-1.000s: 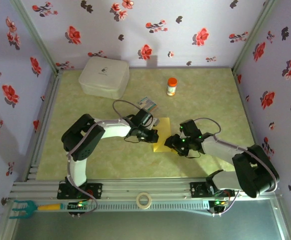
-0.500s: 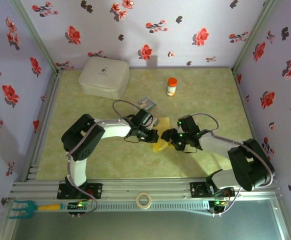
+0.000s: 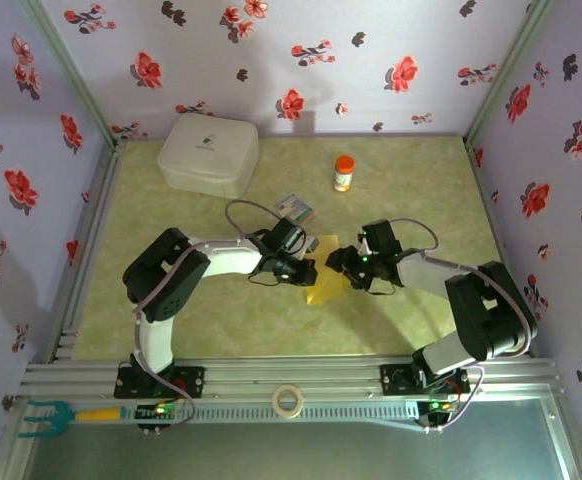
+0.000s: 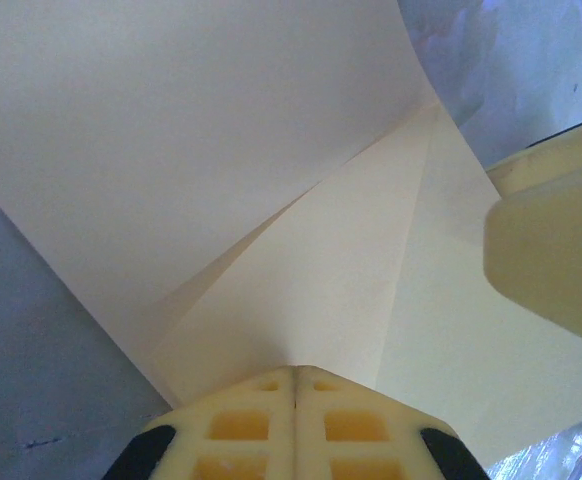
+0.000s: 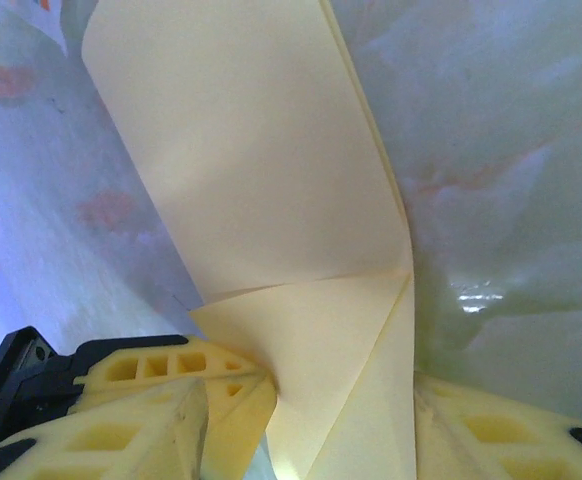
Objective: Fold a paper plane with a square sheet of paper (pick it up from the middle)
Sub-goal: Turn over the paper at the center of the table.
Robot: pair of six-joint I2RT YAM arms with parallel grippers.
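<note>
R gripper [image 3: 344, 267] shifted farther out, jaws apart astride creased yellow sheet [image 3: 322, 290]; L gripper [image 3: 307, 272] clamps it.

a white rounded box [image 3: 208, 153] sat at the far left of the green counter [image 3: 441, 200], close to the back wall. a small orange-capped bottle [image 3: 343, 173] stood upright well to its right. a small colourful printed packet [image 3: 295, 208] lay between them, nearer the front. on the near rail lay a roll of tape [image 3: 288, 401] and, far left, a teal fork with an orange handle [image 3: 51, 414]. flowered wallpaper [image 3: 271, 50] covered the walls.
</note>
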